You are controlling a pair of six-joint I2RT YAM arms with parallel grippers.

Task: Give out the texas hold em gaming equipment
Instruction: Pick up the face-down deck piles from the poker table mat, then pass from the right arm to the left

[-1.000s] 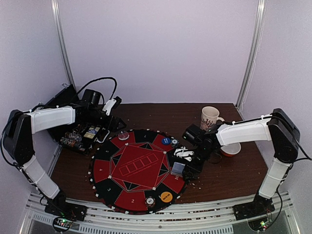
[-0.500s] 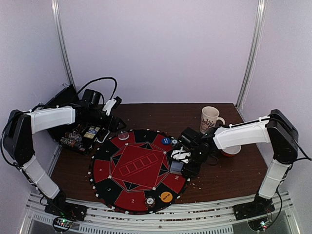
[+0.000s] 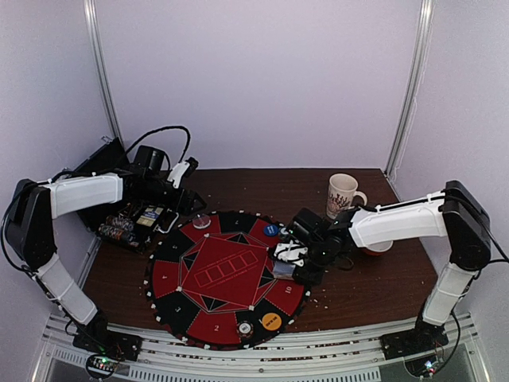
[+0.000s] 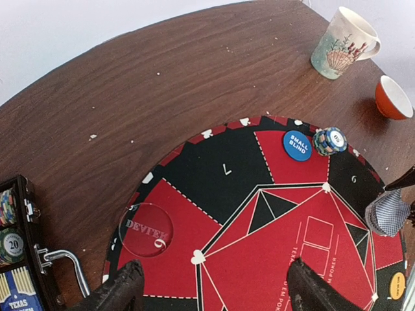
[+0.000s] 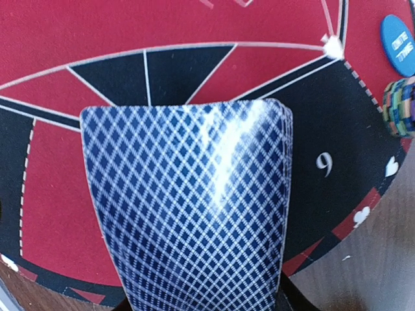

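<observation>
A deck of blue-diamond-backed playing cards (image 5: 188, 207) fills the right wrist view, bowed between the jaws of my right gripper (image 5: 194, 303), which is shut on it. The deck (image 3: 285, 269) hangs over the right side of the round red-and-black poker mat (image 3: 227, 274). On the mat lie a blue small-blind button (image 4: 297, 145), a chip stack (image 4: 329, 140), a clear dealer button (image 4: 146, 229) and an orange button (image 3: 271, 321). My left gripper (image 4: 211, 295) is open above the mat's back-left part, near the clear button, holding nothing.
A white patterned mug (image 3: 342, 192) and a white-and-orange bowl (image 3: 378, 245) stand right of the mat, behind my right arm. An open black case with chips (image 3: 131, 223) sits at the left. A stack of chips stands at the mat's near edge.
My right gripper has closed on the deck and shifted slightly left over the mat's right side. The left arm has not moved.
</observation>
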